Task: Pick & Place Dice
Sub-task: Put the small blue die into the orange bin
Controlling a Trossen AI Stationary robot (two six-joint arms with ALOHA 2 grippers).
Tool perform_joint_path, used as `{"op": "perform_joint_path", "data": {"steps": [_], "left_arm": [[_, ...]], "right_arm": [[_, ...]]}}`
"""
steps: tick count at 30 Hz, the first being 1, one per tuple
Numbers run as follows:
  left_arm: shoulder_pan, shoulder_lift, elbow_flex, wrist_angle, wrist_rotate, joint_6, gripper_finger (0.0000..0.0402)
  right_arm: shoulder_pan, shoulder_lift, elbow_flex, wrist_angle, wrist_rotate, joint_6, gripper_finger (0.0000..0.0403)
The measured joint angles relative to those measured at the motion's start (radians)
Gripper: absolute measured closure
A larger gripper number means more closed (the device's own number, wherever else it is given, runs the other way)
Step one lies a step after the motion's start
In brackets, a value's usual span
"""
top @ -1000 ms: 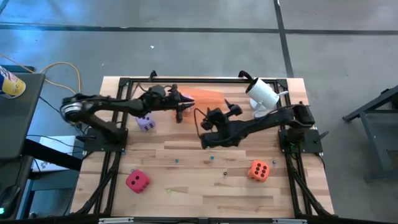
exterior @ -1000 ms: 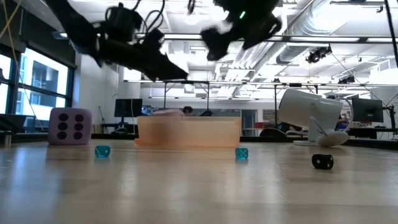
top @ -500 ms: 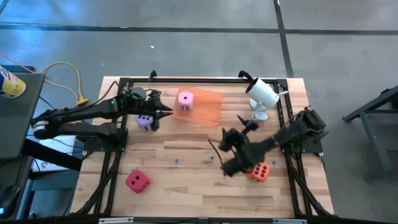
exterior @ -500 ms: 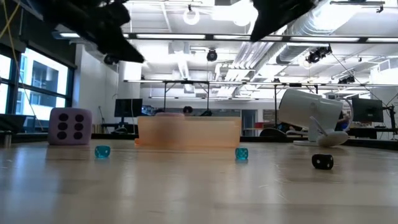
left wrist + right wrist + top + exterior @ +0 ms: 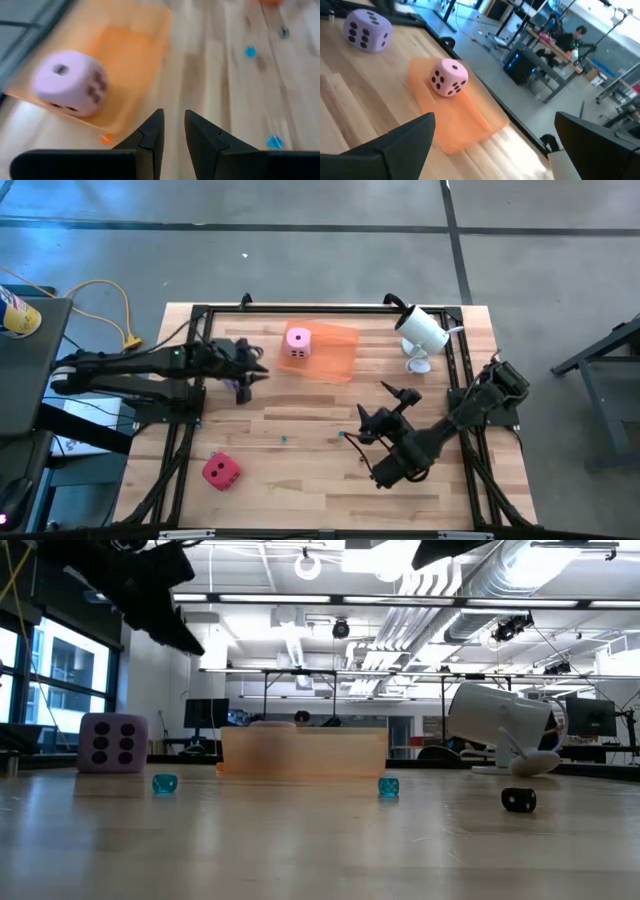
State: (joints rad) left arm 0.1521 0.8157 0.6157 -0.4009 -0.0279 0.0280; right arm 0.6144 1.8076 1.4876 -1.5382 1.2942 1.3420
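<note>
**Status of the dice.** The pink die [image 5: 297, 340] sat on the orange tray [image 5: 336, 360] at the far centre of the counter [image 5: 300, 485]. Three dice remained to be placed. The purple die [image 5: 113, 743] stood on bare wood just left of the tray. The red die [image 5: 221, 470] lay at the near left, well apart from everything else. The orange die could not be located with certainty in any view.

**Left tool.** The left tool [image 5: 173, 117] was released and empty, its jaws drawn close with only a narrow slit between them. It hung above the counter at the far left and pointed right, toward the tray. From overhead it lay almost directly over the purple die and hid most of it. The level view showed it raised well clear of the die's top face.

**Right tool.** The right tool [image 5: 495, 120] was spread wide and empty. It was held above the centre-right of the counter and faced far-left, toward the tray and the purple die beyond it.

**Governing relation.**
- The purple die lay directly below the left tool, slightly to its near side. The left arm was therefore much the nearer arm.
- A cube has no long axis. The die stood at an angle to the counter edge, so the jaws would likely need to widen, line up and descend onto two opposite flat faces.
- The tray was just to the right, so the carry would probably be short.
</note>
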Motion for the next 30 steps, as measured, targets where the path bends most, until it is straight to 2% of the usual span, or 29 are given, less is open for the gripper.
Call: {"op": "perform_joint_path", "data": {"steps": [5,8,14,17,20,22,26,30], "left_arm": [[-0.127,0.117,-0.008,0.0,0.047,0.001,0.033],[-0.217,0.196,-0.009,0.02,0.079,0.037,0.033],[-0.368,0.361,-0.009,0.129,0.076,0.097,0.033],[-0.414,0.425,-0.009,0.243,0.059,0.033,0.033],[-0.459,0.472,-0.009,0.333,-0.004,-0.045,0.0326],[-0.49,0.503,-0.009,0.341,-0.064,-0.08,0.0315],[-0.546,0.531,-0.01,0.381,-0.077,-0.124,0.0275],[-0.606,0.529,-0.01,0.398,-0.148,-0.123,0.0237]], "right_arm": [[0.001,0.0,0.0,0.028,-0.04,-0.001,0.0004],[0.001,0.0,0.0,0.035,-0.036,-0.001,0.0004],[0.001,0.0,0.0,0.039,0.012,-0.003,0.0004],[0.001,0.0,0.0,0.056,0.012,-0.003,0.0004],[0.002,0.0,0.0,0.083,-0.003,-0.003,0.0004],[0.007,0.0,0.0,0.098,-0.028,-0.003,0.0004],[0.018,0.0,0.0,0.137,-0.07,-0.003,0.0004],[0.035,0.0,0.0,0.212,-0.07,-0.012,0.0004]]}}
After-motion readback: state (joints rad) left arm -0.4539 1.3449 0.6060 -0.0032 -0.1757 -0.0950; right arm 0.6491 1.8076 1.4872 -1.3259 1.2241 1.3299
